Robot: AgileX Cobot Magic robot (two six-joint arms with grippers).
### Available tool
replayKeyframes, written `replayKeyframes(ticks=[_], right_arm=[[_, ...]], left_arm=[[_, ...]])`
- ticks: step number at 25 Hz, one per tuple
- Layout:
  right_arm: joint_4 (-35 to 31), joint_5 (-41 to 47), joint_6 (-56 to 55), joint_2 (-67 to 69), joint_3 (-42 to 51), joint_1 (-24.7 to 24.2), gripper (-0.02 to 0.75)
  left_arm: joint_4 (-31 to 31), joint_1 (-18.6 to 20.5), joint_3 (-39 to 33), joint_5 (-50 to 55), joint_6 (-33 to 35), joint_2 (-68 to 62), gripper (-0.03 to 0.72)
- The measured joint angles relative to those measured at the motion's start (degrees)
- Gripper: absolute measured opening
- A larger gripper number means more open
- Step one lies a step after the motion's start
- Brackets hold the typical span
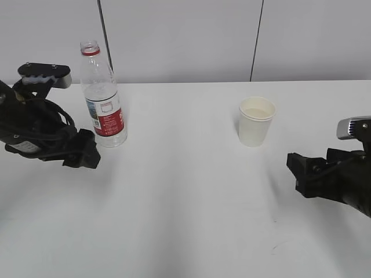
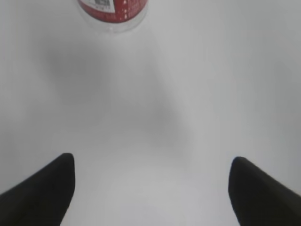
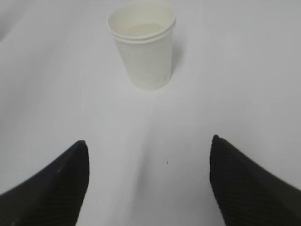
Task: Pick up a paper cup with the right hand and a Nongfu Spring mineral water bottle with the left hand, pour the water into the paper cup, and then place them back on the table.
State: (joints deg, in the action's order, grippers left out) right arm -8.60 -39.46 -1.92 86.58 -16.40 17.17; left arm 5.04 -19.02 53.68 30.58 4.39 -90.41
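The clear Nongfu Spring bottle (image 1: pixel 103 95) with a red neck ring and red-and-white label stands upright on the white table (image 1: pixel 185 197) at the far left. Only its lower part shows in the left wrist view (image 2: pixel 113 14). My left gripper (image 1: pixel 86 152) is open and empty, just in front of and left of the bottle. The off-white paper cup (image 1: pixel 255 121) stands upright right of centre, with liquid in it; it also shows in the right wrist view (image 3: pixel 143 44). My right gripper (image 1: pixel 298 169) is open and empty, in front of and right of the cup.
A pale wall with two dark vertical seams (image 1: pixel 106 35) runs behind the table's far edge. A tiny dark speck (image 3: pixel 167 163) marks the tabletop between my right fingers.
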Motion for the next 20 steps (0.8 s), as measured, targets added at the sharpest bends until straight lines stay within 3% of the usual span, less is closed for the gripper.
replayKeyframes(ticks=[7, 15, 20], right_arm=[[0.0, 29.4, -1.1, -8.8, -7.4, 0.0, 0.588], [0.0, 69.1, -1.4, -11.1, -24.8, 0.0, 0.587], [0.2, 84.2, -2.4, -11.1, -34.2, 0.0, 0.587]], left_arm=[[-7.5, 0.0, 6.8, 17.9, -4.9, 0.0, 0.593], [-9.0, 0.0, 10.6, 30.7, -5.7, 0.2, 0.593], [-9.7, 0.0, 10.7, 34.5, -6.8, 0.2, 0.593]])
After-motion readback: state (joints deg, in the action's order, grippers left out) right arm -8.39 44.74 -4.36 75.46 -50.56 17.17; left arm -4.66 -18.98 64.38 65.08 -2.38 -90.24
